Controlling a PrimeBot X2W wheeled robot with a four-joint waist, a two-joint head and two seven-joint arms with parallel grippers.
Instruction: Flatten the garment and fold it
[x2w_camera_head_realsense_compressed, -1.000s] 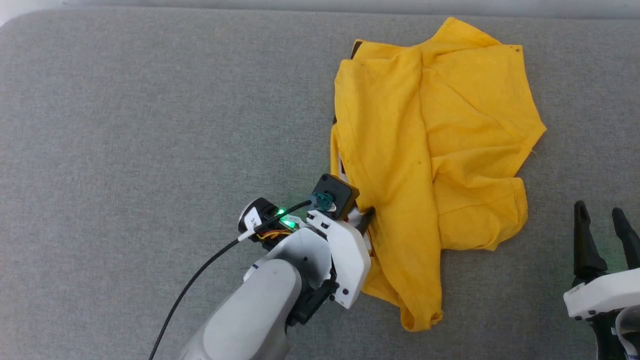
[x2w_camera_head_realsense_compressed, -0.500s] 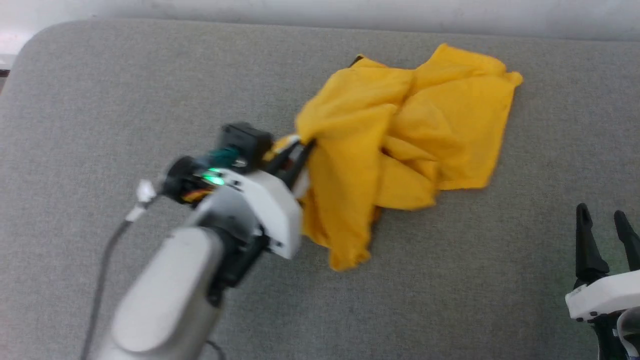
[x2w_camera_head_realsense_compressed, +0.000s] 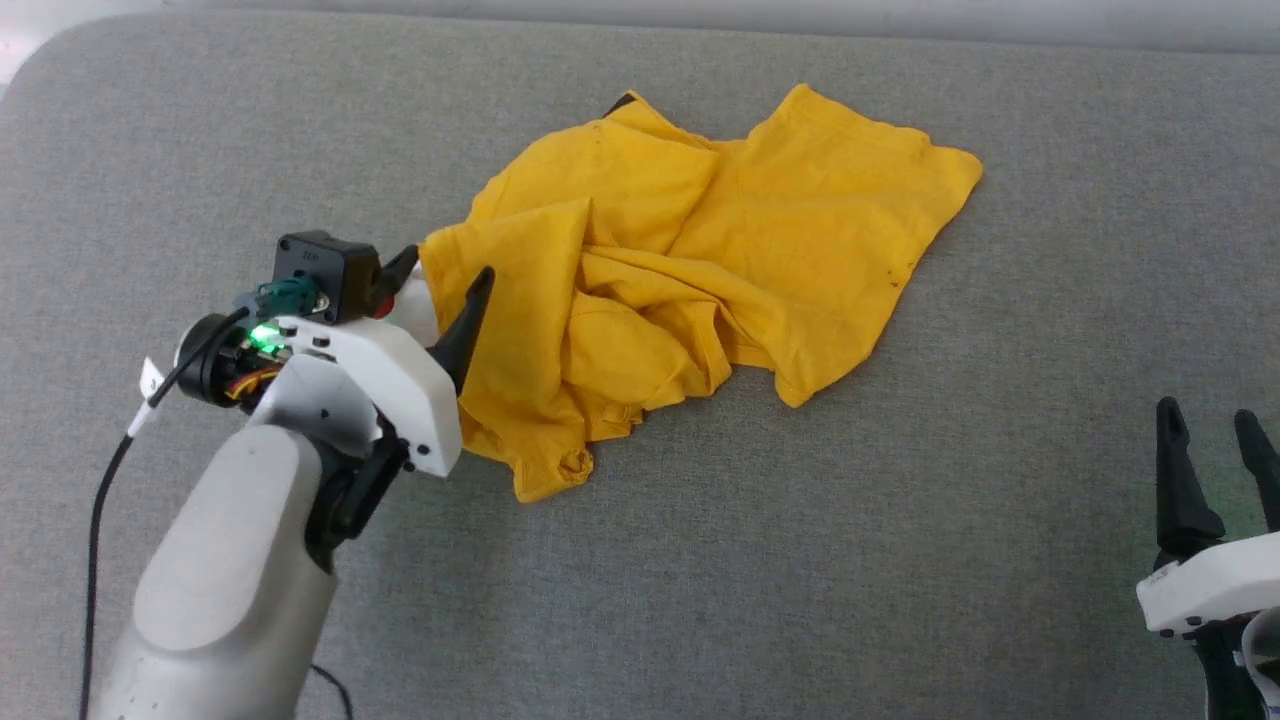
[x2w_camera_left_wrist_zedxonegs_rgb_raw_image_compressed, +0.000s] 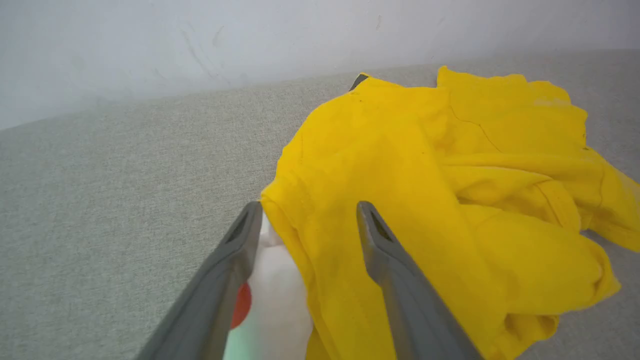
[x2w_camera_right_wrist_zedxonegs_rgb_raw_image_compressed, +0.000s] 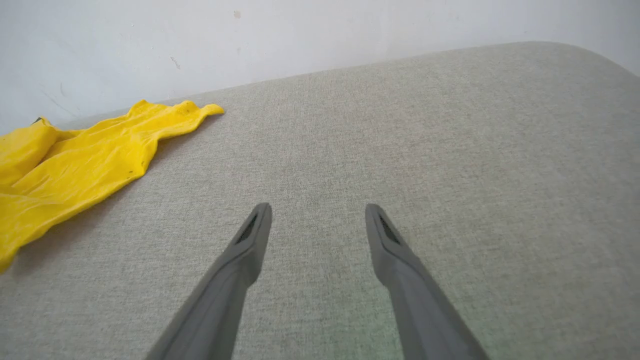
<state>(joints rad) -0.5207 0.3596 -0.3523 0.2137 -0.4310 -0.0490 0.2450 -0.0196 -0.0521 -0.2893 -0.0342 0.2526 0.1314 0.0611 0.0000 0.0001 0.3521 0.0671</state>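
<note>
A: Where is the garment (x2w_camera_head_realsense_compressed: 700, 270)?

B: It lies crumpled on the grey padded surface (x2w_camera_head_realsense_compressed: 700, 560), mostly plain yellow side up, towards the far edge in the head view.

A: And the left gripper (x2w_camera_head_realsense_compressed: 448, 262)?

B: It is at the shirt's left edge with its jaws spread wide. The hem runs between them, pinched by neither.

A: Does the wrist camera add anything?

B: Yes. From close up, a white patch (x2w_camera_left_wrist_zedxonegs_rgb_raw_image_compressed: 280, 290) with a red dot (x2w_camera_left_wrist_zedxonegs_rgb_raw_image_compressed: 243, 305) peeks from under the folded-over edge. One finger may brush the hem, though the angle leaves that unsure.

A: The right gripper (x2w_camera_head_realsense_compressed: 1205, 410)?

B: It is wide open with nothing in it, well apart from the shirt. Its own view catches the shirt's right corner on the grey surface (x2w_camera_right_wrist_zedxonegs_rgb_raw_image_compressed: 300, 35).
</note>
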